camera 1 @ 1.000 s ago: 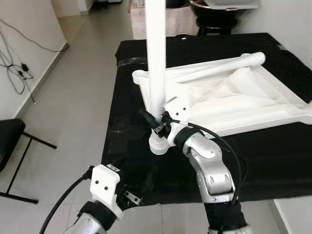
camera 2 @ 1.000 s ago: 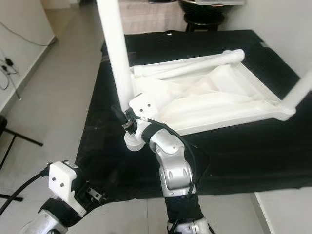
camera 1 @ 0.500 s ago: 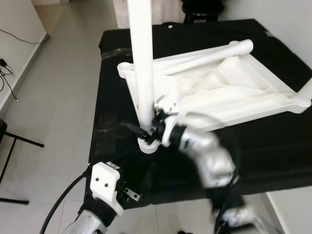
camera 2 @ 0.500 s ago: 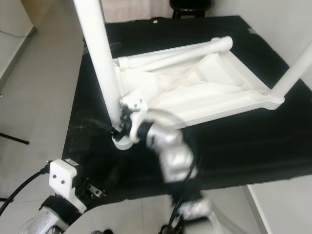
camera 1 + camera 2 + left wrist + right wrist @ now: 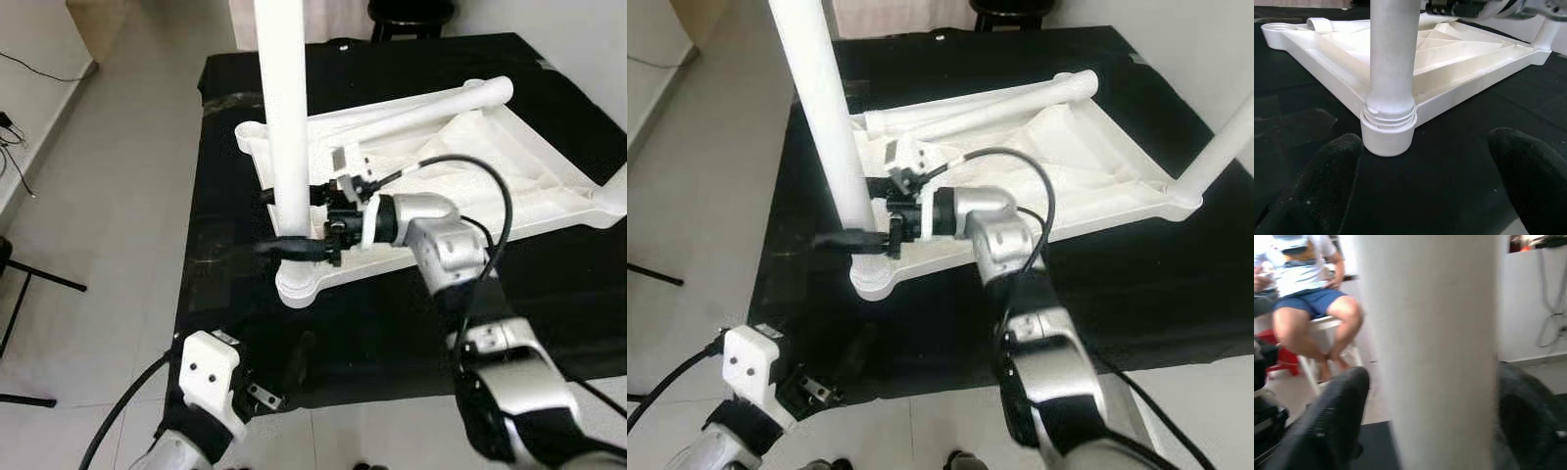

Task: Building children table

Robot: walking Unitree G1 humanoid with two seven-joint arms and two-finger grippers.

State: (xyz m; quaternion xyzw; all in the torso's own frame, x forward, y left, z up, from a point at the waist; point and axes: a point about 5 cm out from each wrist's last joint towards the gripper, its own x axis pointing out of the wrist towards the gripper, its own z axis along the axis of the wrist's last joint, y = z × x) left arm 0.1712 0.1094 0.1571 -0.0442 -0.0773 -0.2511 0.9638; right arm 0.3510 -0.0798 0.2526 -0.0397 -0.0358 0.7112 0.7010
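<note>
Upright leg (image 5: 284,117) blocks near-left corner of tabletop (image 5: 460,186); right gripper (image 5: 294,220) straddles it low, jaws spread either side. Loose leg (image 5: 411,110) lies along far edge. Left gripper (image 5: 1415,196) low at surface (image 5: 225,225) edge, open, bare black strip between it and corner socket (image 5: 1388,132). Left of surface: floor (image 5: 108,215).

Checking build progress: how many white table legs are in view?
3: one upright leg in the near corner socket, right gripper around it; one loose leg lying along the tabletop's far edge; one upright leg at the right corner.
</note>
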